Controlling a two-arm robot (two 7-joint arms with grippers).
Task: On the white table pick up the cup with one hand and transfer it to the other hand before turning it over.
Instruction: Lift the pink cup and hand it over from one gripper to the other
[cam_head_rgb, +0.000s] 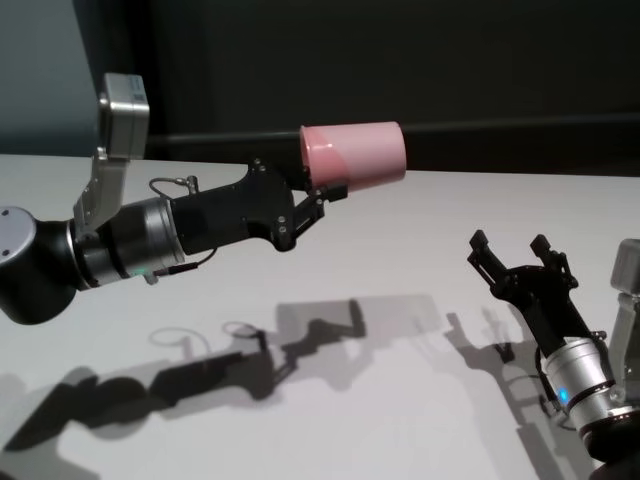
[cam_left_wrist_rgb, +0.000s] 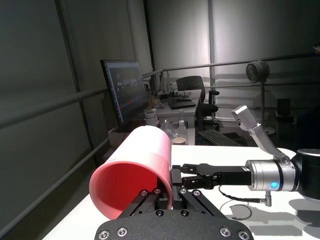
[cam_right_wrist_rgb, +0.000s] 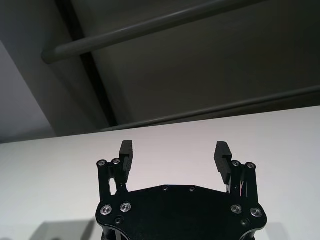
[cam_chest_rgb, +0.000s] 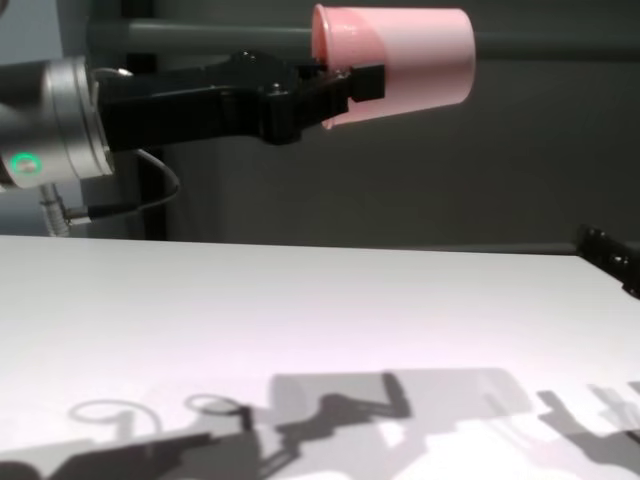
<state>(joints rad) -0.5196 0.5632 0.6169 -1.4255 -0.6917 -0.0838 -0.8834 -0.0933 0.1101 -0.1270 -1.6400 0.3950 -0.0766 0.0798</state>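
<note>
My left hand (cam_head_rgb: 330, 197) is clamped on the rim of the small pink tapered plastic cup (cam_head_rgb: 358, 154), holding it sideways high above the plain white counter (cam_head_rgb: 400, 280). My right hand (cam_head_rgb: 515, 262) waits low, well apart, fingers spread wide and empty. I should keep the cup steady and bring the right hand's fingers around its free closed end; there's plenty of open air between the hands, with the counter's far edge behind.

The white table (cam_head_rgb: 400, 240) is a broad, plain matte top that fills the lower part of the head view and runs back to a straight far edge against a dark wall. No object rests directly on the stretch of it in view. Its surface carries only dark shadows: a long jointed one across the near left and middle, and a smaller, forked one toward the near right. In the chest view the far edge runs level across the picture.
</note>
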